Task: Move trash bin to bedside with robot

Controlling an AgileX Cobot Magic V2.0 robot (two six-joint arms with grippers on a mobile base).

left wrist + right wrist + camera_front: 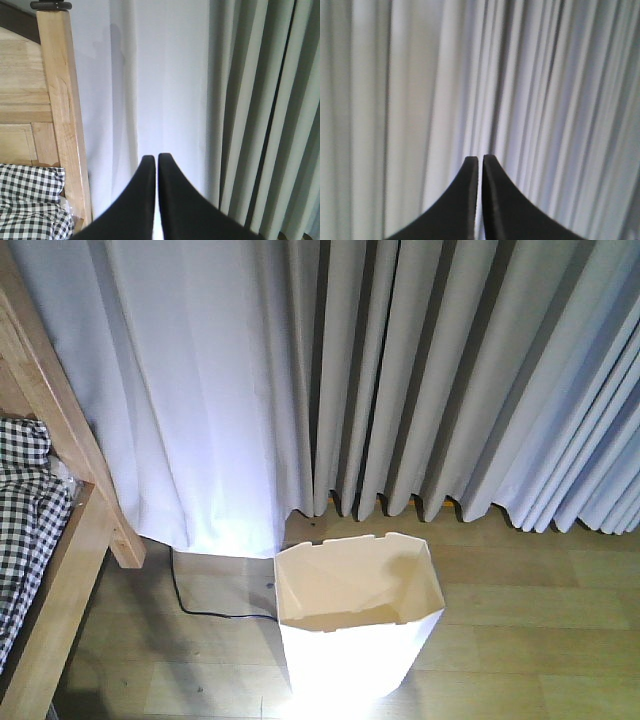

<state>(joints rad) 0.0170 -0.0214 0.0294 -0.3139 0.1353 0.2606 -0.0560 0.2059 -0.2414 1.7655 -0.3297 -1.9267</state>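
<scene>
- Black fingers of the left gripper are filling the bottom of the left wrist view, tips nearly meeting, only a thin sliver of light between them, gripping nothing.
- Right gripper is showing the same: tips pressed almost together, nothing between them, pale pleated curtain behind.
- Trash bin is standing upright on the wooden floor in the front view, at about 6 o'clock in frame; white thin walls glaring in the light, cream interior, cut-corner rim, nothing visible inside.
- Bin is appearing in neither wrist view, so its place relative to the fingers cannot be told.
- Bed, light wooden frame with black-and-white checked bedding, is sitting at 9 o'clock of the bin, apart from it.
- Black cable is trailing on the floor between bed and bin.
</scene>
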